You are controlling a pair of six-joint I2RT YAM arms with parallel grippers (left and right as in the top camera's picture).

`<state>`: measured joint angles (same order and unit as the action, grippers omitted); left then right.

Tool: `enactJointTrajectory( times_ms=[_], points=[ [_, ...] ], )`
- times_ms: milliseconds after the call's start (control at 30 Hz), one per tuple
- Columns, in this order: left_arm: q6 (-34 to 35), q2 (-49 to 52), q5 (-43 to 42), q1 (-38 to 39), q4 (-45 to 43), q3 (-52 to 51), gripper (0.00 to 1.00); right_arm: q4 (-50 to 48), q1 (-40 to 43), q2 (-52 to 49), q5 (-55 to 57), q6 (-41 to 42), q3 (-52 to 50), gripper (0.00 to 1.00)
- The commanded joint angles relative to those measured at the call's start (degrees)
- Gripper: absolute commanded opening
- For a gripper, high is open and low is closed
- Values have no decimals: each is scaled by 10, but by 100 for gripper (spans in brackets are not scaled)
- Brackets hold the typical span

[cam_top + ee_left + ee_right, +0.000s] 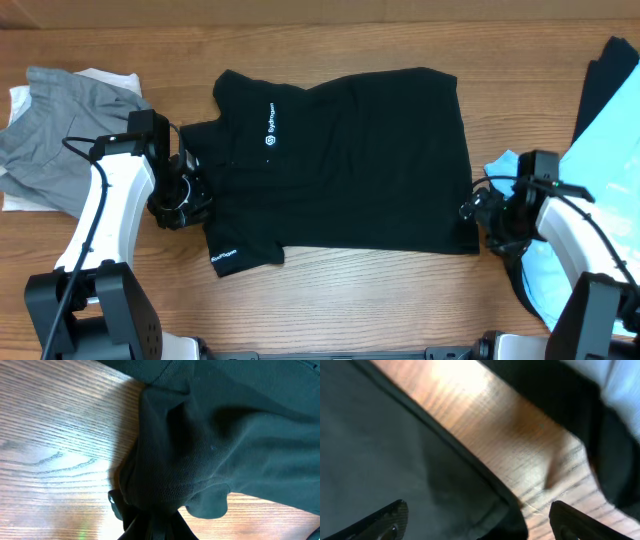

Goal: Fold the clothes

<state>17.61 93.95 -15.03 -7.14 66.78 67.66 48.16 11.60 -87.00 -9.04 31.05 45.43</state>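
A black short-sleeved T-shirt [350,160] with small white logo text lies spread across the middle of the table. My left gripper [185,197] is at its left edge, between the two sleeves, shut on a bunched fold of the black fabric [165,460]. In the left wrist view the cloth gathers into the left gripper [160,527]. My right gripper [478,212] is at the shirt's lower right corner. The right wrist view shows the right gripper [477,517] open, one finger over the black cloth [380,435] and the other over the wood, with the hem between them.
A grey garment [55,140] lies on a white one [20,100] at the far left. A light blue garment [600,150] and a dark one [612,70] are piled at the right edge, close to my right arm. Bare wood [350,290] runs along the front.
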Motion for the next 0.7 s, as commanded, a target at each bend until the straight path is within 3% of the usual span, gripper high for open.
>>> enactJointTrajectory(
  times_ms=[0, 200, 333, 667],
  points=[
    [2, -10, -5, 1, 0, 7, 11, -26, -7, 3, -8, 47, -43, 92],
    [2, -10, -5, 1, 1, 7, 11, -75, -7, 3, -26, 72, -86, 84],
    [2, -10, -5, 1, 0, 7, 12, -70, -7, 3, -42, 71, -86, 64],
    [2, -10, -5, 1, 0, 7, 11, -19, -7, 3, -52, 65, -86, 64]
  ],
)
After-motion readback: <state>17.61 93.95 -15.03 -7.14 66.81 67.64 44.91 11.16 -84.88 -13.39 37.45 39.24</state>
